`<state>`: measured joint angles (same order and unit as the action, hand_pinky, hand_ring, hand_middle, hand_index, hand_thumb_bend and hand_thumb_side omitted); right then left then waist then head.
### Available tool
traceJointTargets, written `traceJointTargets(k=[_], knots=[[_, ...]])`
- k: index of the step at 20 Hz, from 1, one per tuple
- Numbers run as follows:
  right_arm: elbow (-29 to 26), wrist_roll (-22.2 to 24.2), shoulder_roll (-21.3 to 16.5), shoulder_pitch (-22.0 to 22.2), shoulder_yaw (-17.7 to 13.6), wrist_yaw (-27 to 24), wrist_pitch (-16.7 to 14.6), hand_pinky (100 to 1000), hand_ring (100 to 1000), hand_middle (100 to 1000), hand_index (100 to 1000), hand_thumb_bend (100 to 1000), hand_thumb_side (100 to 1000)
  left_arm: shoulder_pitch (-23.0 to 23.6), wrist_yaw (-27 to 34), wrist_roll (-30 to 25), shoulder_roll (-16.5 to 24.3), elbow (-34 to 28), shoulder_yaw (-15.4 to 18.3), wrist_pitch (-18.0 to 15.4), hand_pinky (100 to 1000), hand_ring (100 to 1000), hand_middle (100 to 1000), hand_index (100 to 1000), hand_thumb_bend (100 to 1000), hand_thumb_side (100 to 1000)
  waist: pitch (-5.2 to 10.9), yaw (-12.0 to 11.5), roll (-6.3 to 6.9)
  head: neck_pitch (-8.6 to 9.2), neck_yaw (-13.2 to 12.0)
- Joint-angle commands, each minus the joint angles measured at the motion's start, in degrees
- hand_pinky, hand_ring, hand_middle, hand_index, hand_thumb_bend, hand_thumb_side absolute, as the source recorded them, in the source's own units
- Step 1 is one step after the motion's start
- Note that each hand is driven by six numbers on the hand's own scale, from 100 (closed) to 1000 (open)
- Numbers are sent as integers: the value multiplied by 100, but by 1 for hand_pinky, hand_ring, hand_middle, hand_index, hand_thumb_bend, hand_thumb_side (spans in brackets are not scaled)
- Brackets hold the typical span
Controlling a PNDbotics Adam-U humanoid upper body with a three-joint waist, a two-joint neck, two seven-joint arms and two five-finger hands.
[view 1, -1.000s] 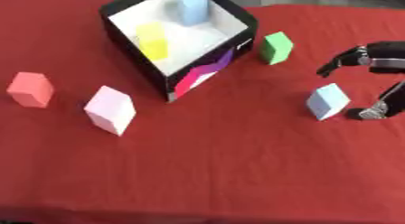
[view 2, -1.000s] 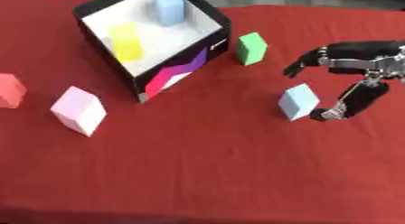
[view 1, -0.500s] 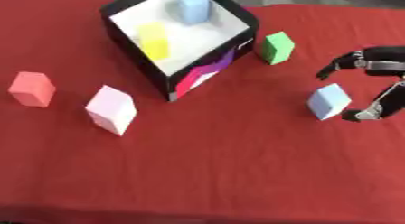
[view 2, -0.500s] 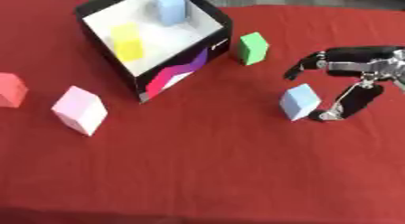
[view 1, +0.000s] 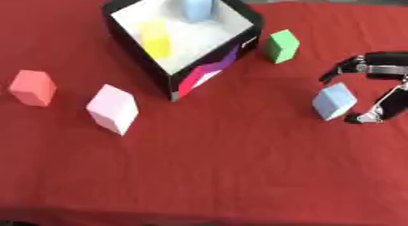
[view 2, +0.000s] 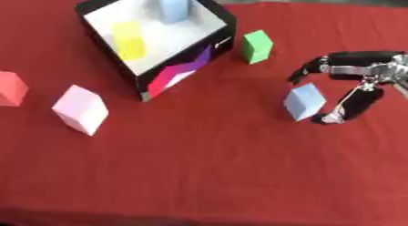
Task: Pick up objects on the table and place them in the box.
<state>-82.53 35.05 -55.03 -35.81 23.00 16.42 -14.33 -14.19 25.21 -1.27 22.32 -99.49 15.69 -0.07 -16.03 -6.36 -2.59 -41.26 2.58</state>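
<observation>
A black box (view 1: 215, 65) with a white inside stands at the upper middle of the red table, holding a yellow block (view 1: 155, 38) and a light blue block (view 1: 195, 5). On the cloth lie a green block (view 2: 257, 46), a pink block (view 1: 112, 109), a red block (view 1: 32, 87) and a pale blue block (view 2: 303, 101). My right hand (view 2: 359, 74) reaches in from the right, open, its fingers above and its thumb below the pale blue block's right side, spread around it without closing on it. My left hand is not in view.
The red cloth (view 1: 223, 175) covers the whole table, with broad bare room in the lower half. The pink and red blocks sit far left, away from my right hand.
The right hand has edged a little closer around the pale blue block. The blocks and box have not moved.
</observation>
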Motion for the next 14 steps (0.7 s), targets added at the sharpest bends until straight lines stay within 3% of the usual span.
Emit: traceJointTargets(k=[1, 14], knots=[[142, -39, -83, -100, -105, 31, -13, 1000, 913, 802, 905, 440, 141, -66, 13, -17, 138, -64, 22, -2, 877, 754, 822, 789, 253, 822, 68, -5, 18, -8, -21], [491, -106, 74, -153, -93, 101, 62, 1000, 901, 776, 880, 401, 161, -87, 12, -33, 137, -44, 10, 6, 878, 755, 821, 787, 252, 824, 38, -22, 24, -23, -41]])
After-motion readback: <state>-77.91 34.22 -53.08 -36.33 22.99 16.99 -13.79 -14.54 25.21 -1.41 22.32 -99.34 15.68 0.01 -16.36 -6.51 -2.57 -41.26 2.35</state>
